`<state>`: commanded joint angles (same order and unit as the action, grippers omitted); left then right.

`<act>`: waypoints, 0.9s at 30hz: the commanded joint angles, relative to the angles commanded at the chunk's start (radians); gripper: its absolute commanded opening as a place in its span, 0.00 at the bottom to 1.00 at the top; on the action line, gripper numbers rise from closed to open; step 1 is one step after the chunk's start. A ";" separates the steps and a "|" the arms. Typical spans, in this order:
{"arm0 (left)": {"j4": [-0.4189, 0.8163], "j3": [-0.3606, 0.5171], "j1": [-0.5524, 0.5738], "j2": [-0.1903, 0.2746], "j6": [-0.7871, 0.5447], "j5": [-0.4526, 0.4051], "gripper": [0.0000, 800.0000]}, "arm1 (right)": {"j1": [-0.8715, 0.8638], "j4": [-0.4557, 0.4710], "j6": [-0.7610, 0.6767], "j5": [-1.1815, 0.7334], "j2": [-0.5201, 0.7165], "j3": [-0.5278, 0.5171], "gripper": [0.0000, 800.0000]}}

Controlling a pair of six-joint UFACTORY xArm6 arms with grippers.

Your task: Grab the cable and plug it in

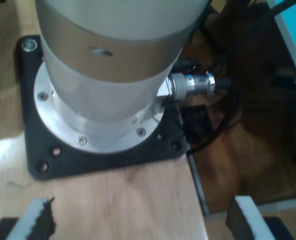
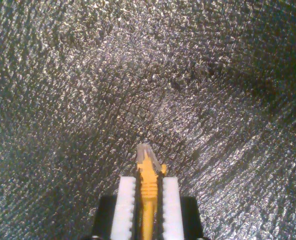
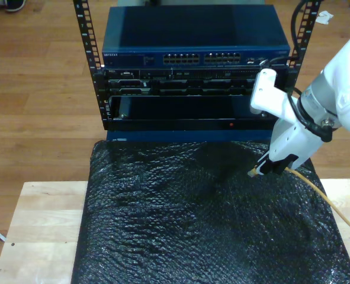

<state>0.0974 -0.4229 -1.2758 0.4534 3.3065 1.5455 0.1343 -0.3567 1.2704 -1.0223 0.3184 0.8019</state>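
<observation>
The cable (image 2: 148, 192) sat clamped between the white pads (image 2: 125, 207) of my second gripper (image 2: 148, 200), its clear plug (image 2: 146, 154) jutting past the fingertips. In the exterior view the plug tip (image 3: 253, 173) hung well above the black bubble wrap (image 3: 180, 219), near that sheet's far edge toward the exterior view's right, the orange length trailing back off the right side. Its long axis pointed down at the wrap, away from the network switch (image 3: 195, 44) and its ports (image 3: 203, 58) in the rack beyond, so reorienting seemed needed. My first gripper (image 1: 142, 220) stood spread and empty by an arm base (image 1: 105, 75) on the wooden table (image 1: 117, 200).
</observation>
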 joint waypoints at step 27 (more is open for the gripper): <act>-0.008 0.112 -0.110 0.029 -0.068 -0.132 1.00 | 0.000 0.017 -0.002 0.011 -0.055 0.017 0.00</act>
<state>0.0898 -0.3109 -1.3863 0.4826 3.2390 1.4135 0.1343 -0.3399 1.2689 -1.0115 0.2631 0.8188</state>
